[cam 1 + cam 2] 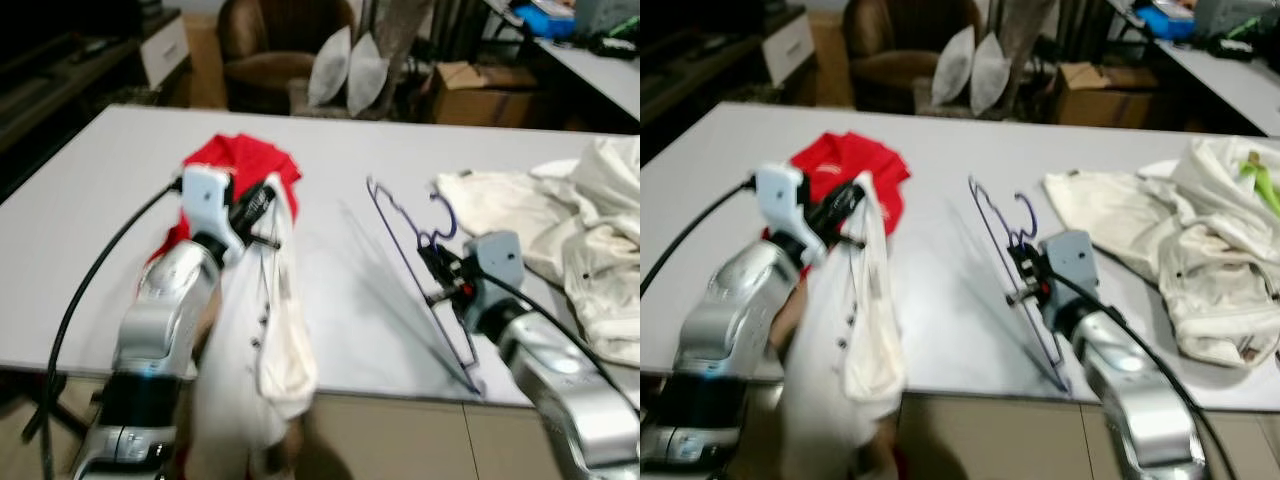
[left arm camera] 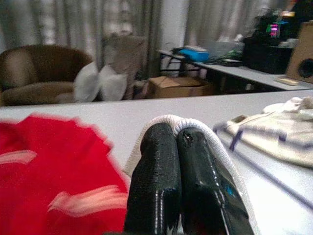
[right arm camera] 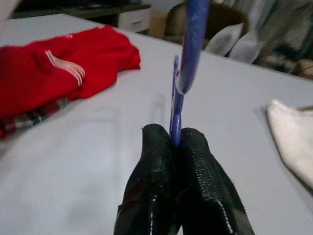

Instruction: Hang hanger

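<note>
A: Where's the hanger (image 1: 420, 270) now?

B: Pinched in the right end effector (image 3: 177, 142), fingers closed on its blue wire, standing on edge over the white surface (image 1: 90, 200), hook toward the far side.

A: And the left one?

B: The left end effector (image 2: 176, 147) is clamped shut on the collar of a white shirt (image 1: 265, 350), which hangs off the near edge. I'd guess that keeps the neck reachable for the hanger.

A: Anything nearby?

B: A red garment (image 1: 245, 165) behind the shirt, and cream clothes (image 1: 580, 230) far right, well apart.
</note>
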You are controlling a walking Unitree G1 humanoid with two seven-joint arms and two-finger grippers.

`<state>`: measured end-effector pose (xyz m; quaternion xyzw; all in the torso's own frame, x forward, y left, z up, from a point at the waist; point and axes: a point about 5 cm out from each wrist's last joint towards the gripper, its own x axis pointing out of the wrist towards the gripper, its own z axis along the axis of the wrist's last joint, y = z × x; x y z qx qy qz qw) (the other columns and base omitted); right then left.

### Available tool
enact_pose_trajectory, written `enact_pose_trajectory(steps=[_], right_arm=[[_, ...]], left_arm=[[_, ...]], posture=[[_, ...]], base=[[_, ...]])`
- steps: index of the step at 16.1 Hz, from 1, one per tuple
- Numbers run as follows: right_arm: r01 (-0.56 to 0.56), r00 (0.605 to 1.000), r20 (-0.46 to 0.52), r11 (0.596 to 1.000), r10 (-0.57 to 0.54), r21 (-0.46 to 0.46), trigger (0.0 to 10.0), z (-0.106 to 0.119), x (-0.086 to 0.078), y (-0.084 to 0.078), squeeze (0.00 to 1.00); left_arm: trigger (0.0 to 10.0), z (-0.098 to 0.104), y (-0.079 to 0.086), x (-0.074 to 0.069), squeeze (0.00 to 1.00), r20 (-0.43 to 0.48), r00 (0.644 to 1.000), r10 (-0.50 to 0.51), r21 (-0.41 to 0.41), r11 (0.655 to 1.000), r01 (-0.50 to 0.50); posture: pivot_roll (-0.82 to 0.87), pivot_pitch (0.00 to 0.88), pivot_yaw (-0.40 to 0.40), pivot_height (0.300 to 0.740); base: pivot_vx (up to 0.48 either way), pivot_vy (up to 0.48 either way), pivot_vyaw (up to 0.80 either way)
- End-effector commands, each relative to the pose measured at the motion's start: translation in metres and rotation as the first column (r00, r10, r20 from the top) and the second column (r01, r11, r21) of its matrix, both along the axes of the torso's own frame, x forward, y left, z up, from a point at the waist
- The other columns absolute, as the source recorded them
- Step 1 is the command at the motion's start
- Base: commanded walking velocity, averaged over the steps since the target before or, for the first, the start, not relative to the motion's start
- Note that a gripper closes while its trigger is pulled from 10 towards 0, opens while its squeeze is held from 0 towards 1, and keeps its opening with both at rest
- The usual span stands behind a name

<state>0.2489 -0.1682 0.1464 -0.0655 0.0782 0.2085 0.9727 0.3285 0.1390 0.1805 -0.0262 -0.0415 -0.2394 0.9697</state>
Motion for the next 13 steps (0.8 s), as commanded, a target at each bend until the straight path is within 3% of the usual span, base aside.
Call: enact_pose_trajectory(steps=[1,2,5,9,13], right_arm=[[-0.026,1.0,-0.015,1.0,0.026,-0.002,10.0,0.004,-0.003,-0.007,0.0],[-0.143,0.989,-0.027,0.989,0.142,-0.042,10.0,0.017,-0.011,-0.022,0.0],[-0.345,0.937,-0.079,0.937,0.34,-0.058,10.0,0.043,-0.028,-0.049,0.0],[-0.514,0.849,-0.175,0.857,0.499,-0.047,10.0,0.053,-0.043,-0.057,0.0],[-0.641,0.762,-0.129,0.768,0.635,-0.003,10.0,0.075,-0.045,-0.05,0.0]], left_arm=[[10.0,0.006,-0.011,0.004,0.0,0.021,0.999,-0.038,0.016,0.999,0.038],[10.0,0.018,-0.009,0.017,0.0,0.055,0.997,-0.05,0.08,0.996,0.046],[10.0,0.056,0.008,0.052,0.0,0.128,0.992,0.004,0.143,0.99,-0.022],[10.0,0.078,0.009,0.075,0.0,0.164,0.986,0.028,0.254,0.965,-0.07],[10.0,0.088,0.004,0.089,0.0,0.192,0.976,0.104,0.317,0.934,-0.162]], posture=[[-0.19,0.0,0.004,0.74],[-0.19,0.0,0.003,0.74],[-0.2,0.0,0.005,0.74],[-0.22,0.0,0.008,0.74],[-0.22,0.0,0.005,0.74]], base=[[0.0,0.0,0.0],[0.0,0.0,0.0],[0.0,0.0,0.0],[0.0,0.0,0.0],[0.0,0.0,0.0]])
